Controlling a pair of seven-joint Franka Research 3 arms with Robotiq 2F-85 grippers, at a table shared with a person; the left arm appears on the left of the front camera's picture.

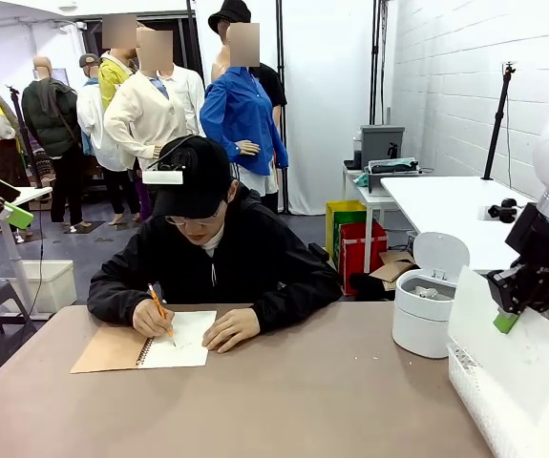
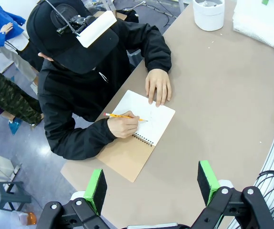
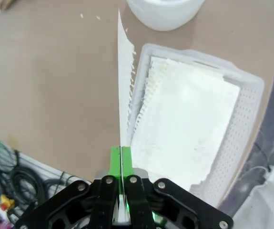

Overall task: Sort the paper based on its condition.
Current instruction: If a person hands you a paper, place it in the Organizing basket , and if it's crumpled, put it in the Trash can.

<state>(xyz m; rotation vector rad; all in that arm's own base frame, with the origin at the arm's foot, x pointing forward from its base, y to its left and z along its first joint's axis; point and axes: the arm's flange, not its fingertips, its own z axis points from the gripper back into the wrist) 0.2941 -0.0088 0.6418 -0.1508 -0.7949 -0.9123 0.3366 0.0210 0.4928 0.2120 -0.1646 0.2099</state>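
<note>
One flat sheet of paper (image 3: 124,86) sits pinched in the right gripper (image 3: 121,152). The green pads are pressed together on its edge, and the sheet runs straight out past the fingertips, edge-on in the wrist view, with its torn perforated side showing. Directly beyond the fingertips and just to one side is the white perforated basket (image 3: 251,95), holding a stack of flat sheets (image 3: 184,119). The held sheet lines up roughly with the basket's nearer long wall; can't tell if its far end touches the rim. Past the basket's far end sits a round white bin (image 3: 163,12), close to the basket. On the other side of the sheet there's open tan table (image 3: 41,86), with the table edge and cable clutter down by the gripper body. The left gripper (image 2: 151,183) is spread wide and holds and touches nothing, hanging high over the table's near edge. Ahead of its fingers is an open spiral notebook (image 2: 144,119). The person's hand (image 2: 124,126) holds a pencil (image 2: 120,116) on the page and the other hand (image 2: 158,86) lies flat on it. Wide bare tabletop lies between that notebook and the basket.
</note>
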